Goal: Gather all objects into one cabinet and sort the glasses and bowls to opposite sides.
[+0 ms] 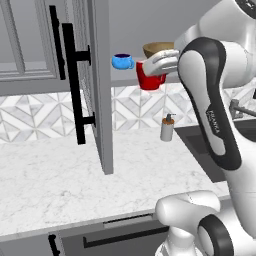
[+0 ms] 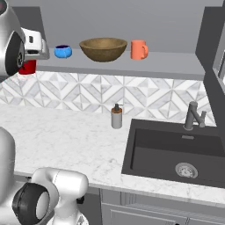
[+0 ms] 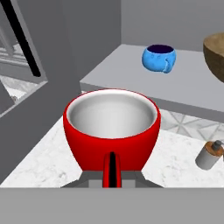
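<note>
Red mug (image 3: 111, 131) clamped in gripper (image 3: 111, 177), taken by the handle, which runs straight down between the fingertips in hand view. Held in air just off front edge of cabinet shelf (image 1: 125, 75), near open cabinet door (image 1: 97, 85) w/ long black bar handle (image 1: 75, 85); not resting on anything, as far as left base view lets on, though arm hides part of it.

Handling: small, rigid, prob. light; glossy glaze so likely slick. Grip on handle only means mug can swing or twist, so best kept level & moved slow. Hard ceramic look, could chip if knocked on shelf edge.

Looks: bright red outside, pale grey-white inside, wide round mouth, empty, upright.

On shelf already: blue mug (image 3: 159, 57) toward door side, wooden bowl (image 2: 103, 48) next along, orange mug (image 2: 139, 49) beyond bowl. Soap dispenser (image 2: 116, 117) down on marble counter (image 1: 50, 185), beside sink (image 2: 176, 149).
</note>
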